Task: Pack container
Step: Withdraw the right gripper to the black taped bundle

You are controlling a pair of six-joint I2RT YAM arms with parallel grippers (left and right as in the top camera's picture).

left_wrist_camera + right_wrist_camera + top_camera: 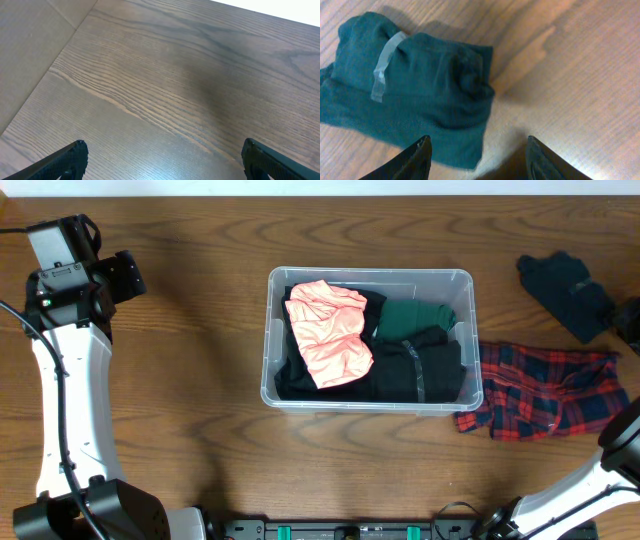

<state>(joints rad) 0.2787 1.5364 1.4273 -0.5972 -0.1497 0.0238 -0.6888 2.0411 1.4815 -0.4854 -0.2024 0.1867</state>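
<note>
The clear plastic container point(272, 330) sits mid-table and holds a folded pink garment point(328, 330), a green garment point(413, 318) and black clothes point(420, 370). A dark teal folded garment point(566, 288) lies at the far right; in the right wrist view it point(410, 90) has a clear tape band and lies just ahead of my open, empty right gripper point(477, 150). A red plaid garment point(548, 392) lies right of the container. My left gripper point(162, 157) is open and empty over bare wood at the far left.
The left arm point(70, 370) stands along the table's left side. The right arm's base point(590, 480) is at the lower right. A black rail runs along the table's front edge point(350, 530).
</note>
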